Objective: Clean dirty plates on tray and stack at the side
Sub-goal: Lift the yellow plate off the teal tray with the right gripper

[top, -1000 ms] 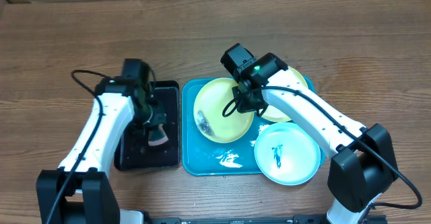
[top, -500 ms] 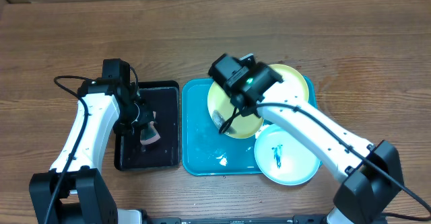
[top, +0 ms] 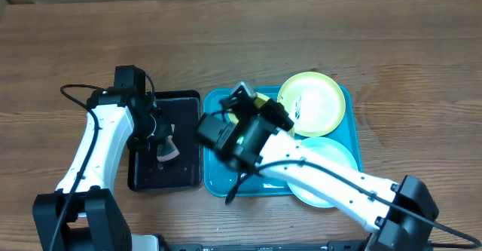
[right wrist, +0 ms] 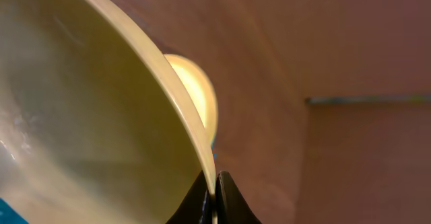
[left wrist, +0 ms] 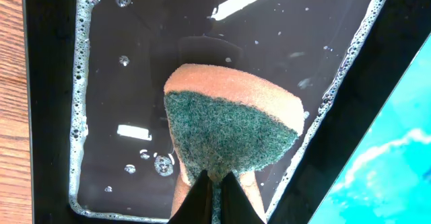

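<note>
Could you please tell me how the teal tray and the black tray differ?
The teal tray is larger and bright; the black tray is narrower and dark. The teal tray carries a yellow-green plate and a light blue plate; the black tray holds sudsy water, with a sponge in the left tool over it. Both are rectangular with raised rims.

The large rectangular plastic tray (top: 212,174) is bright teal. One small round plastic plate (top: 311,102) is pale yellow-green, whitish at the centre; the other round plate (top: 337,154) is light blue. The smaller rectangular tray (left wrist: 101,83) is glossy black, edged with white foam. The wedge-shaped sponge (left wrist: 232,126) is dark green over orange.
</note>
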Controlling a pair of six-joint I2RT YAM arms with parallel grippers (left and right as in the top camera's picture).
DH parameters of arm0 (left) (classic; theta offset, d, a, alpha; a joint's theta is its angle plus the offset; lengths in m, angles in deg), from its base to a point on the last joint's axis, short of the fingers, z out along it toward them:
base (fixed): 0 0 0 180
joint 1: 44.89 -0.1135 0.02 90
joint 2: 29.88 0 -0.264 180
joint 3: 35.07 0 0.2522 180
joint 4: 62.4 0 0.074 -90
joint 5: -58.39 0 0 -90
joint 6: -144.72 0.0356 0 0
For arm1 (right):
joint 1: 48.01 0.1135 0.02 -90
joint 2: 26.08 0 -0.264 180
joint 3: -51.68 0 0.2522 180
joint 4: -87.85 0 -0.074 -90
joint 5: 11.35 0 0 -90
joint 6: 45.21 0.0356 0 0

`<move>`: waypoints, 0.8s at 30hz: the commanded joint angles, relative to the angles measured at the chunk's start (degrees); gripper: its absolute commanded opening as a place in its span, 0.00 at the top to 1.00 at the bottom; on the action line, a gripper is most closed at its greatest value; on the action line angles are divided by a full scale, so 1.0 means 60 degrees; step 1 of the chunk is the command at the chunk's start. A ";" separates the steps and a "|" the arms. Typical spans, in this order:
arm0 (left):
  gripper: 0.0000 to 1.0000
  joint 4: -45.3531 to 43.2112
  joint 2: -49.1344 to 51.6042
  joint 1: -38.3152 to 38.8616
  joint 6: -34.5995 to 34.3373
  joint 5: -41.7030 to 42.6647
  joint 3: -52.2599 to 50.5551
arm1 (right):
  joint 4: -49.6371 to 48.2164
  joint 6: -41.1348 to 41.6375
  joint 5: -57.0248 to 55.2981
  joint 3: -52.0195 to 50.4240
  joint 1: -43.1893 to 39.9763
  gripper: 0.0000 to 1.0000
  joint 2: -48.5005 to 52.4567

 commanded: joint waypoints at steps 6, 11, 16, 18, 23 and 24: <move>0.96 -0.0018 -0.0022 0.0000 0.0146 0.0142 0.0022 | 0.0510 0.0029 -0.3224 0.0335 0.1424 0.96 -0.0364; 0.96 -0.0018 -0.0022 0.0004 0.0146 0.0142 0.0022 | 0.0612 0.0004 -0.3286 0.0335 0.1730 0.96 -0.0364; 0.96 -0.0015 -0.0022 0.0004 0.0146 0.0142 0.0022 | 0.0648 0.0007 -0.3289 0.0335 0.1730 0.96 -0.0364; 0.96 -0.0015 -0.0022 0.0004 0.0149 0.0142 0.0022 | 0.0608 0.0295 -0.3184 0.0335 0.1730 0.96 -0.0364; 0.96 -0.0004 -0.0018 0.0004 0.0153 0.0153 0.0022 | 0.1140 0.1217 -0.2433 0.0331 0.1326 0.96 -0.0357; 0.96 0.0000 -0.0022 0.0004 0.0186 0.0160 0.0022 | 0.1158 0.1599 -0.2153 0.0331 0.1297 0.96 -0.0357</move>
